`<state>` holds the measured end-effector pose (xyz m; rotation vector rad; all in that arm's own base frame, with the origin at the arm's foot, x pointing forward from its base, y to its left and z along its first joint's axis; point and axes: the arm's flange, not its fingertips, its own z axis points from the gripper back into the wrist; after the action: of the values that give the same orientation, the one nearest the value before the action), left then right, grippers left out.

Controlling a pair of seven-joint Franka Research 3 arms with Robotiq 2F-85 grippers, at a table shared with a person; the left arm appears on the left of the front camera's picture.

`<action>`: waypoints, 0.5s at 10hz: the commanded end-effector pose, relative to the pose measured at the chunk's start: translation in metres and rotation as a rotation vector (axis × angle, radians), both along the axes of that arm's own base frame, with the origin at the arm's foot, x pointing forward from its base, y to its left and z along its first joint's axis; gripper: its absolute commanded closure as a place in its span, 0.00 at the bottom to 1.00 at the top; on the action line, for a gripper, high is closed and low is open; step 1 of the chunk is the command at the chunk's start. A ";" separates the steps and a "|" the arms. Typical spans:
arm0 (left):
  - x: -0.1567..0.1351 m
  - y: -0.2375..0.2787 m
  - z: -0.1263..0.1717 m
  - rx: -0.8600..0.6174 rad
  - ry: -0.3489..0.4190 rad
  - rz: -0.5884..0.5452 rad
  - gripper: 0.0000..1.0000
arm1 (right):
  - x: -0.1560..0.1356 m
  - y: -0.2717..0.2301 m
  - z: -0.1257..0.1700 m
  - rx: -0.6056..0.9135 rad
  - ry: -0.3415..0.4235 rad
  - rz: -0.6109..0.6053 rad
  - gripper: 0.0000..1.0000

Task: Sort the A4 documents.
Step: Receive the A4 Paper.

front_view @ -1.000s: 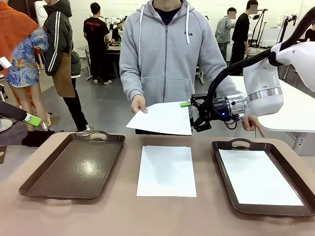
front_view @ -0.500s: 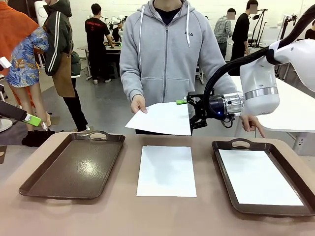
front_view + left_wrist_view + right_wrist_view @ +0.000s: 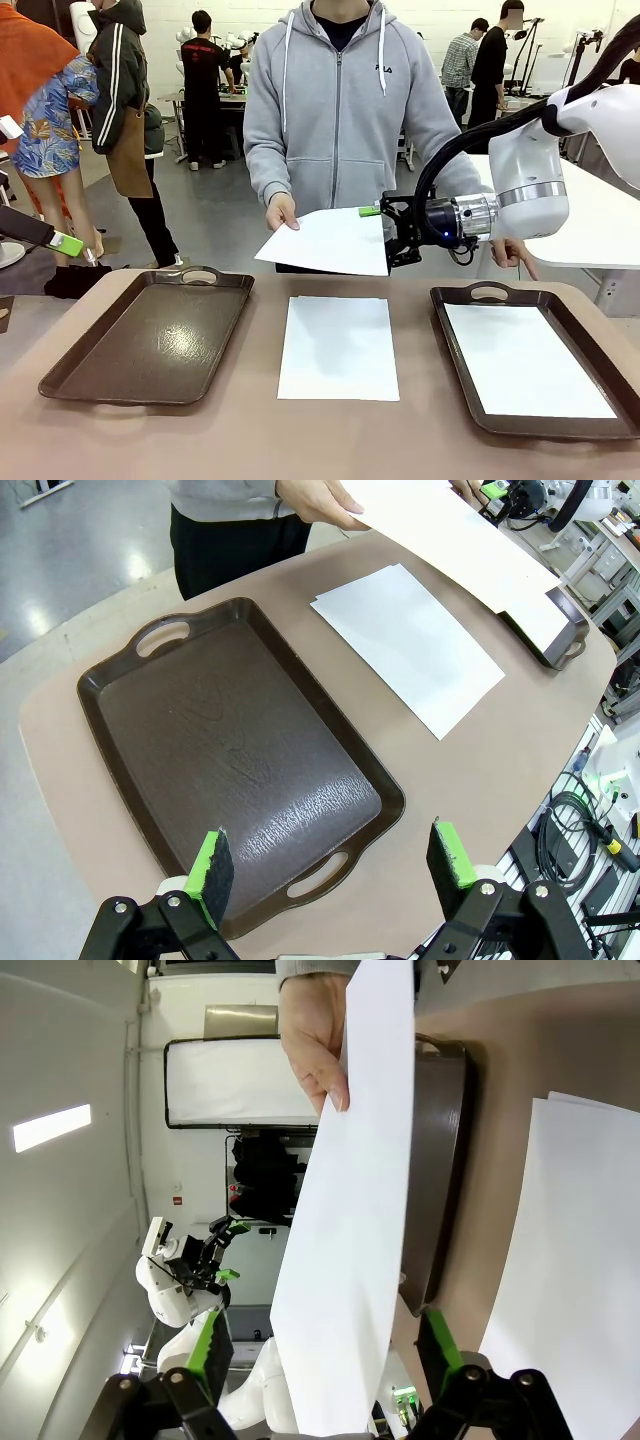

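Offered sheet (image 3: 325,240) | right gripper (image 3: 385,238) wide, astride its right edge | I'd pinch squarely before pulling | left gripper (image 3: 332,860) wide

You will find on the tan desk (image 3: 330,440) a dark brown handled left tray (image 3: 150,340) and a matching right tray (image 3: 520,296), well apart, with a person in a grey hooded top (image 3: 335,110) standing at the far side and bystanders (image 3: 200,90) farther off.
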<state>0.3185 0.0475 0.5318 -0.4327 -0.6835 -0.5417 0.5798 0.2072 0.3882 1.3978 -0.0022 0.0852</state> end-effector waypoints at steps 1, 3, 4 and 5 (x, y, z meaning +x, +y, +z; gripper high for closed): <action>0.001 0.001 -0.001 -0.008 -0.009 -0.011 0.00 | -0.007 -0.001 0.001 0.036 -0.008 0.000 0.17; 0.001 0.001 -0.001 -0.008 -0.009 -0.011 0.00 | -0.005 -0.002 0.001 0.043 -0.003 0.006 0.35; 0.001 0.001 -0.001 -0.008 -0.009 -0.011 0.00 | -0.005 -0.002 0.001 0.046 -0.002 0.004 0.44; 0.001 0.001 -0.001 -0.008 -0.009 -0.011 0.00 | -0.004 -0.003 0.001 0.047 0.005 0.001 0.53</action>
<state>0.3185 0.0475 0.5318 -0.4327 -0.6835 -0.5417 0.5790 0.2050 0.3896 1.4125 0.0095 0.0938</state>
